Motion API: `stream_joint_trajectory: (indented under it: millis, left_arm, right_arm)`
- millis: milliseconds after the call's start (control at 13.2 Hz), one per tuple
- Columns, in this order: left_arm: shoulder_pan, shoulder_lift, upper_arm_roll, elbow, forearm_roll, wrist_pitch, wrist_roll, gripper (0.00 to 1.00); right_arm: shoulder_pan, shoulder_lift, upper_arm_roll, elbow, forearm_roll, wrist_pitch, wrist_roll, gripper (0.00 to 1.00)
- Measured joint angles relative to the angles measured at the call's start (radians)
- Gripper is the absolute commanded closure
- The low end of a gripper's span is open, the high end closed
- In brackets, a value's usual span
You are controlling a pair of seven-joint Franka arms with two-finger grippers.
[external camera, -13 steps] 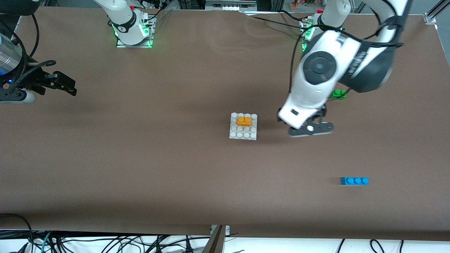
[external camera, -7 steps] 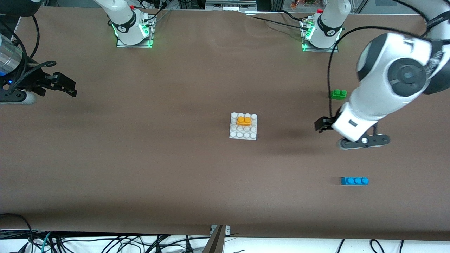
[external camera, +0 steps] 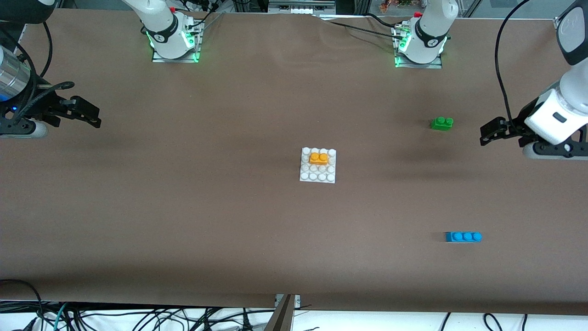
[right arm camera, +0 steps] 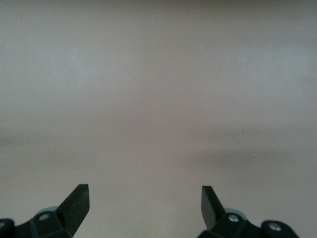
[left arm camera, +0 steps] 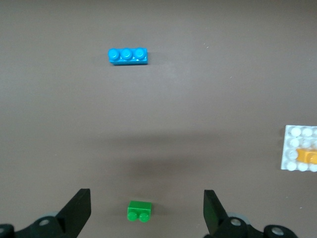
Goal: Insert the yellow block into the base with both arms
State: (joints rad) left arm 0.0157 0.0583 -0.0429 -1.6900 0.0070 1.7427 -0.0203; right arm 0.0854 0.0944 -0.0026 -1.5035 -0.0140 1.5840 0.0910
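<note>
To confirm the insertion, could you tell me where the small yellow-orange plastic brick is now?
In the front view, the yellow-orange two-stud plastic brick sits on the flat white studded plastic plate mid-table, on the plate's part farther from the camera.

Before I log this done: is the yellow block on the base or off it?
On it. The yellow block sits upright on the base, studs up, nothing gripping it; full seating cannot be told.

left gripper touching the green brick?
Apart. Front view: left gripper hangs toward the left arm's table end, bare table between it and green brick.
</note>
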Motion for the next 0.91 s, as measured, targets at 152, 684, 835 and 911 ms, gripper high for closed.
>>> stream_joint_trajectory:
  millis: [152,684,835,911]
  left_arm:
    - [-0.003,-0.034,-0.008,-0.042,0.000,0.006,0.003,0.00]
    - [-0.006,-0.004,-0.013,0.005,0.000,-0.027,0.007,0.00]
    - [-0.006,0.010,-0.013,0.023,0.000,-0.028,0.008,0.00]
    - [-0.006,0.013,-0.013,0.027,0.000,-0.029,0.008,0.00]
  right_arm:
    - [0.000,0.000,0.000,0.000,0.000,0.001,0.000,0.00]
    - [0.001,0.000,0.002,0.000,0.000,0.016,0.000,0.00]
    - [0.002,0.000,0.002,0.000,0.000,0.017,0.000,0.00]
    - [0.003,0.000,0.002,0.000,0.000,0.017,0.000,0.00]
